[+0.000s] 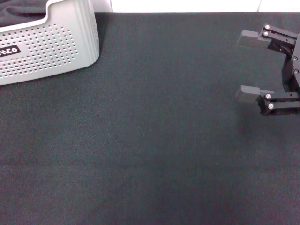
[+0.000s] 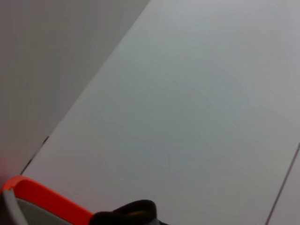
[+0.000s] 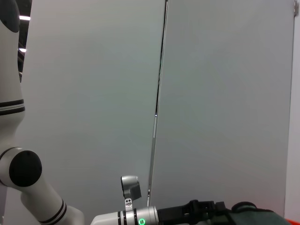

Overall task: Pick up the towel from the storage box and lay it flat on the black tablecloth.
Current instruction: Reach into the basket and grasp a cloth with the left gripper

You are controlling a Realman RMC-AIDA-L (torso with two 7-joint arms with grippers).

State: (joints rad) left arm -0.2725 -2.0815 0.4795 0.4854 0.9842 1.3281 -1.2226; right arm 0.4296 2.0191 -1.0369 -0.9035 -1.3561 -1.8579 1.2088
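Note:
The storage box, light grey with rows of small holes and a black label, stands at the far left corner of the black tablecloth. Inside it a dark crumpled cloth, the towel, shows over the rim; most of it is hidden. My right gripper hovers open and empty over the tablecloth's right side, far from the box. My left arm is outside the head view. In the right wrist view its white forearm and black end stretch low across the picture.
A pale wall stands behind the table. The left wrist view shows an orange-rimmed object against a plain grey surface. A grey-green shape sits just past the left arm's black end.

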